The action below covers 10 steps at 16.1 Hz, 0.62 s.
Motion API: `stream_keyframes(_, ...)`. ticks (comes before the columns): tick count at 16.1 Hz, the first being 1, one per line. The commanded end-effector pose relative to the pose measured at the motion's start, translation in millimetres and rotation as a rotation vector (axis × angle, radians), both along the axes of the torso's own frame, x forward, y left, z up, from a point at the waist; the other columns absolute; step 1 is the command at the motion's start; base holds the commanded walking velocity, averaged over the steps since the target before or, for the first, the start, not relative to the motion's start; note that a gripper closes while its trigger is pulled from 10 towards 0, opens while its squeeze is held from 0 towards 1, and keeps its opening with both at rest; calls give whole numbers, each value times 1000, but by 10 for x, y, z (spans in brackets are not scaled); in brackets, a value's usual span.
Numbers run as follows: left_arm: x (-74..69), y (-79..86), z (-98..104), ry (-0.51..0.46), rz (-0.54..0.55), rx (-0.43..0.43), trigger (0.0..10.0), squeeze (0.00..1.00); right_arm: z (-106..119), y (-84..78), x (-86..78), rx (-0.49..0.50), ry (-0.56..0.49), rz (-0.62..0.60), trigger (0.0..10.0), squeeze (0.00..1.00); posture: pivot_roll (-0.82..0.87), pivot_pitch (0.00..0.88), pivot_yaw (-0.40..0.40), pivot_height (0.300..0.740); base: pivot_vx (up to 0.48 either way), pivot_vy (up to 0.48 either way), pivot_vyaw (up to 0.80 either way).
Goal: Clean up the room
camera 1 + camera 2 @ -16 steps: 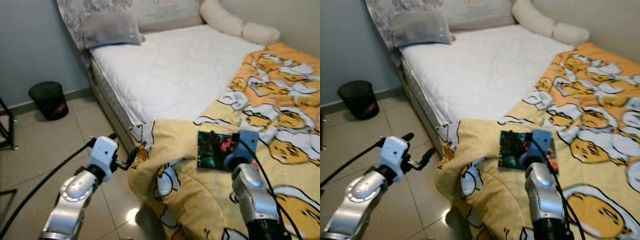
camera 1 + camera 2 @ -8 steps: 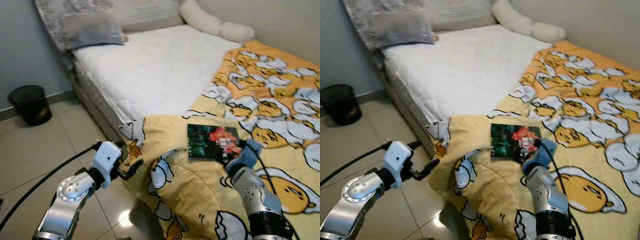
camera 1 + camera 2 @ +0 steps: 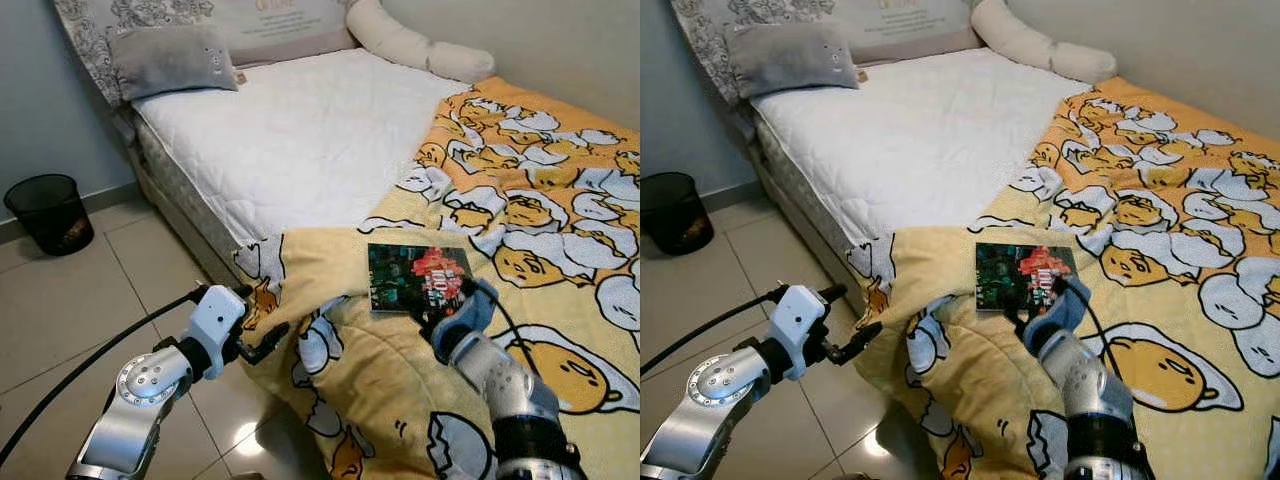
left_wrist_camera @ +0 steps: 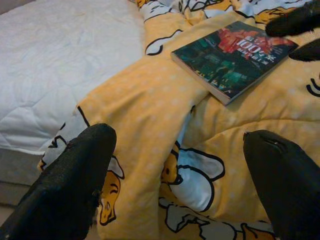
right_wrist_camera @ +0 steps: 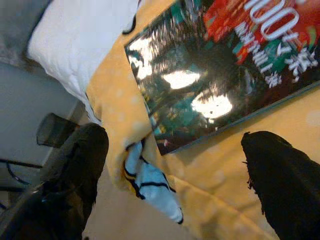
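Your robot stood at the foot corner of a bed (image 3: 300, 150) in a tiled bedroom. One book (image 3: 415, 277) with a dark, glossy cover and white lettering lay flat on the yellow blanket (image 3: 520, 230), near the blanket's bunched edge where it hung over the side of the mattress. One blanket covered the right half of the bed; it was printed with cartoon egg figures in orange, white and yellow. The left half showed bare white quilted mattress.

Your right claw (image 3: 1025, 305) sat at the book's near edge, its two black fingers spread wide with nothing between them; in the right wrist view the fingers (image 5: 280, 175) framed the book (image 5: 220, 75) without touching it. Your left claw (image 3: 262, 325) hung over the floor beside the bed's corner, just short of the draped blanket, its fingers (image 4: 75, 185) also spread wide and holding nothing.

One grey pillow (image 3: 170, 58) lay at the head of the bed against a patterned headboard (image 3: 230, 18), and one long cream bolster (image 3: 415, 45) ran along the far wall. One black mesh wastebasket (image 3: 45, 212) stood on the beige floor tiles (image 3: 70, 300) beside the grey wall.
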State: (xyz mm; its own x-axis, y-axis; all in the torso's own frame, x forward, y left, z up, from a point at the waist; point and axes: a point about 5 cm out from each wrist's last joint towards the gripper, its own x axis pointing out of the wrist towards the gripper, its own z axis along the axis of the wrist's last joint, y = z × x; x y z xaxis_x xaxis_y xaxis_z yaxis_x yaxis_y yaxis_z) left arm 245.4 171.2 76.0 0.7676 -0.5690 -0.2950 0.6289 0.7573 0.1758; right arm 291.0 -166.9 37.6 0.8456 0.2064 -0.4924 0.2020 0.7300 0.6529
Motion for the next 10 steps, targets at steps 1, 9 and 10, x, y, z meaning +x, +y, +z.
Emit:
stream_keyframes(1,9,-2,11,1,-6,-5,10000,875,-1,-17,18,20,3,-1,10000,1000,67,2,-22,740,0,0,0)
stream_keyframes(9,51,13,6,-36,81,10,10000,780,164,-16,71,-121,-145,39,10000,1000,68,0,-23,740,0,0,0)
stream_keyframes(10,63,16,4,-45,102,20,10000,780,205,-22,73,-135,-178,26,10000,1000,68,0,-23,740,0,0,0)
